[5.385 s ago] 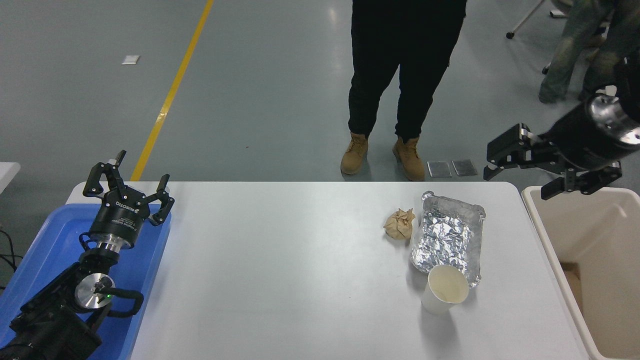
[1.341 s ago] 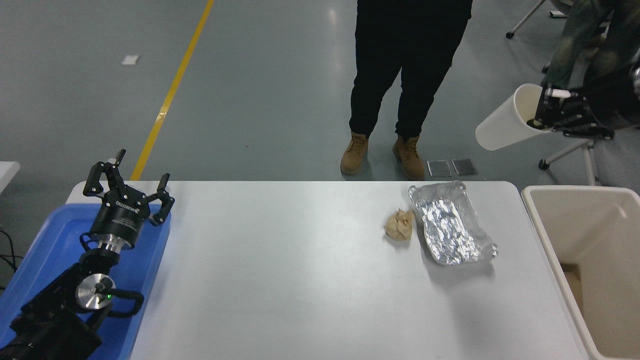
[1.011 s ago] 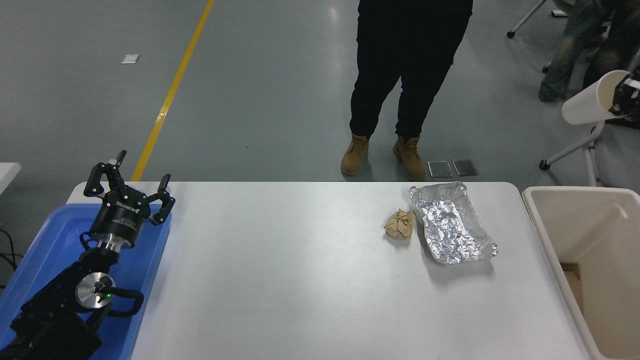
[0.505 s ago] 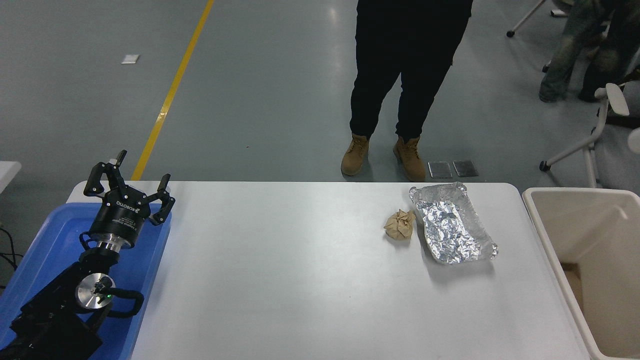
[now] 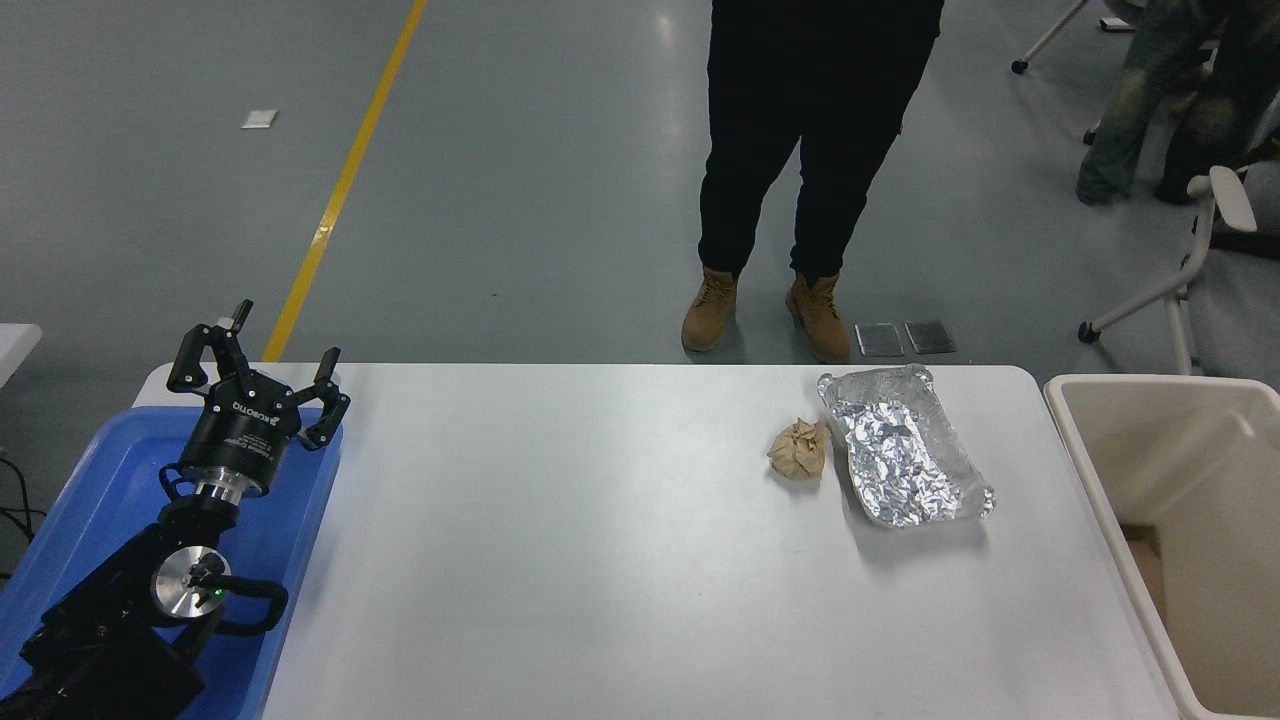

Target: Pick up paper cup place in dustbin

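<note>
While the large beige plastic rectangular dustbin (image 5: 1168, 455) stands just off the white worktop (image 5: 600, 560) at its right edge, neither paper cup nor right arm shows. Over the shallow blue plastic tray (image 5: 90, 480), the left end effector (image 5: 258, 375) sits spread, seemingly empty.

White table (image 5: 600, 560), crumpled brown paper ball (image 5: 798, 449) touching crinkled silver foil tray (image 5: 905, 458) near its far right, blue plastic tray (image 5: 95, 480) at left, person in tan boots (image 5: 765, 310) beyond far edge, office chair (image 5: 1195, 255)
</note>
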You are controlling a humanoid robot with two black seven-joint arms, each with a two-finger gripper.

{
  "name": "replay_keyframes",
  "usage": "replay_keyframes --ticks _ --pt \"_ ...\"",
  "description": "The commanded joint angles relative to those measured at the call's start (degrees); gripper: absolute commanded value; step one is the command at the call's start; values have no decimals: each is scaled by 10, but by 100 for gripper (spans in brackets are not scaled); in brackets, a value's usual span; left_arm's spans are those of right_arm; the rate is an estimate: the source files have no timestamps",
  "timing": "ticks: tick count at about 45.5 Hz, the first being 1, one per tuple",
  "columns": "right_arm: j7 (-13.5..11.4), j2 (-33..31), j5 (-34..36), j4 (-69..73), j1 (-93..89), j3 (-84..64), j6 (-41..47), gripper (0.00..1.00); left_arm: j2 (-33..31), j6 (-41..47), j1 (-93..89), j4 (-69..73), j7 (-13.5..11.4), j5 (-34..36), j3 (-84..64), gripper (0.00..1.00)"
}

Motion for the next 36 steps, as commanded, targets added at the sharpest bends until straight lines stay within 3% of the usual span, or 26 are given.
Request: replay_keyframes --ticks 1,9,10,13,16,30,36 --pt "-1 23 2 -10 -41 35 -10 0 0 0 0 0 0 0 0 98" --pt "-1 22 2 -11 -41 38 -15 0 0 0 0 0 0 0 0 98" --pt "0 22 3 -12 -41 38 -23 9 0 0 0 0 0 0 0 98" --pt "0 22 1 -12 -44 36 -59 51 0 0 0 0 0 0 0 98" --pt "0 22 -5 -12 -51 31 -98 97 0 0 0 0 0 0 0 98" --pt "1 12 -5 3 -44 19 -106 100 0 0 0 0 0 0 1 98" --pt "5 -18 -10 35 8 -55 -91 100 0 1 0 0 0 0 0 98"
